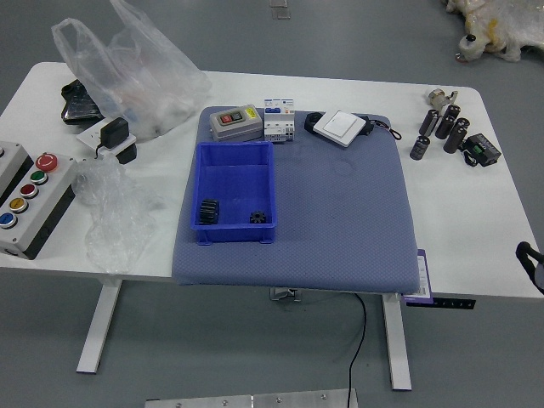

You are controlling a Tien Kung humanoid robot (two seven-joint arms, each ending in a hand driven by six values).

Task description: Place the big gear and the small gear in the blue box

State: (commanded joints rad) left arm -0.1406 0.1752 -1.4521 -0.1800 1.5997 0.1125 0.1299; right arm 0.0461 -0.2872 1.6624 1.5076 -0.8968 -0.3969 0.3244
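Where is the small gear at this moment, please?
In the head view, the small gear lies inside the blue box, in its near right corner, to the right of the big gear.

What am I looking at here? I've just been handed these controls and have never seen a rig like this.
You're running a humanoid robot with two black arms. The picture comes from its head camera, looking forward and down over a white table. On the blue-grey mat sits a blue box; inside, near its front wall, lie the big gear at left and the small gear at right. Behind the box are small boxed devices. A button panel and clear plastic bags lie at left, dark cylinders at far right. Only part of the right arm shows, so I can't tell whether its hand holds anything; the left hand is out of view.
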